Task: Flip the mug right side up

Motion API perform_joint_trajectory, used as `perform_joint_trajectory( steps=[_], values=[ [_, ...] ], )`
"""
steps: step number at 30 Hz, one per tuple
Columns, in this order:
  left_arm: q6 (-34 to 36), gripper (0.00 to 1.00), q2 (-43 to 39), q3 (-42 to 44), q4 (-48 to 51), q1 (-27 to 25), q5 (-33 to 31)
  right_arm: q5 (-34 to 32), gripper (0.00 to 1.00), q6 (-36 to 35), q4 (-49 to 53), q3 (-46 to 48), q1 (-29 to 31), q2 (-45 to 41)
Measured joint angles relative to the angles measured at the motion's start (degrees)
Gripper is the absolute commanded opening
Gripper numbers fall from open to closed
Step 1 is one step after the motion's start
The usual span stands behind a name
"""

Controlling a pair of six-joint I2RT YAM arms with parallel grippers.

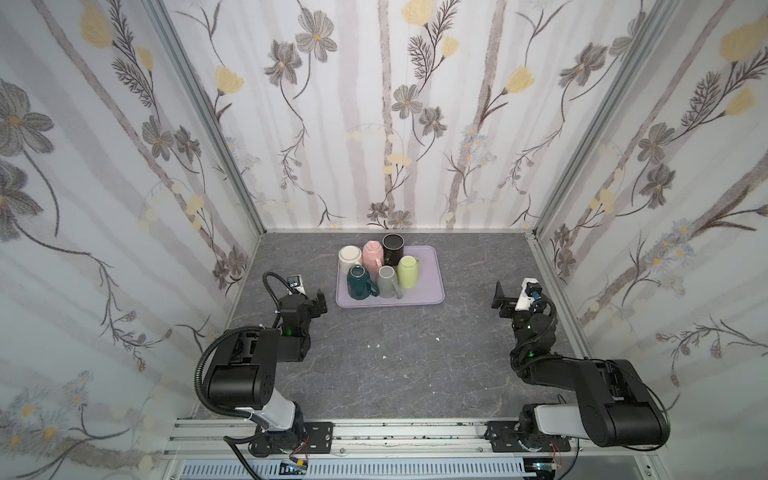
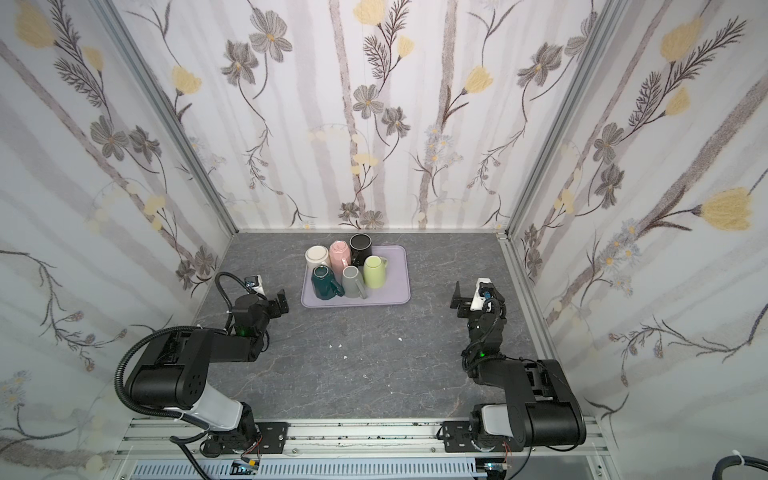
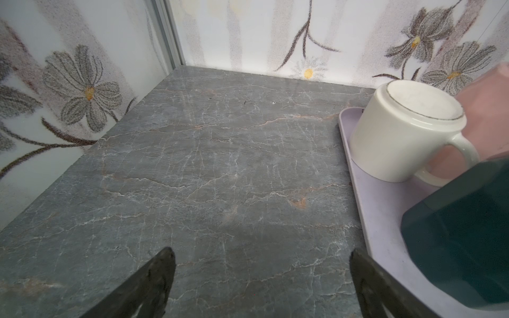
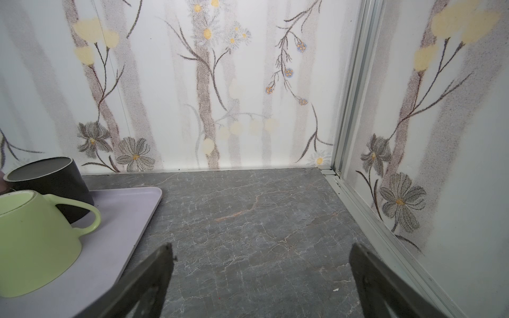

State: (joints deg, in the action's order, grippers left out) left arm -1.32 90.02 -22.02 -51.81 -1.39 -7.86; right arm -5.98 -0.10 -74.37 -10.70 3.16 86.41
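Grey marbled tabletop (image 1: 395, 374) with lilac tray (image 1: 430, 282) and white crumbs (image 1: 378, 345).

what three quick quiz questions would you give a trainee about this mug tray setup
1. True or false: the white mug stands base up on the tray.
2. Which mug is nearest the right gripper? A white mug, B light green mug, C dark green mug
3. How many mugs are on the tray?
Key: 1 true; 2 B; 3 six
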Motion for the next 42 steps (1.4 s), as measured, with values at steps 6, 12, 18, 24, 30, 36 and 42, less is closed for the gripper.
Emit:
perform_joint_trajectory(
  steps=[6,12,18,24,30,36,42],
  values=[
    [-0.02,1.0,0.0,0.0,0.0,0.22,0.15,1.09,1.0,0.33,0.44,-0.96,-1.64,0.02],
    [0.0,1.0,-0.5,-0.04,0.44,-0.2,-0.33,-3.43,1.0,1.81,7.74,-2.95,-0.9,-6.91],
    [-1.4,1.0,-8.28,-5.44,11.56,-1.95,-7.5,-7.96,1.0,3.78,17.11,-6.38,-0.17,-13.0],
    [-6.97,1.0,-16.33,-8.44,25.66,-3.76,-14.88,-4.0,1.0,7.43,26.14,-11.43,1.18,-17.11],
    [-14.56,1.0,-23.61,-12.26,38.73,-6.91,-16.02,3.89,1.0,11.76,39.67,-21.7,8.39,-15.85],
    [-18.05,1.0,-24.17,-13.0,48.48,-10.69,-12.31,8.13,0.99,11.98,55.93,-34.38,19.87,-9.22],
    [-19.65,1.0,-26.32,-9.94,50.84,-13.77,-6.97,9.33,0.91,9.57,70.9,-47.1,29.05,1.42]
  ],
)
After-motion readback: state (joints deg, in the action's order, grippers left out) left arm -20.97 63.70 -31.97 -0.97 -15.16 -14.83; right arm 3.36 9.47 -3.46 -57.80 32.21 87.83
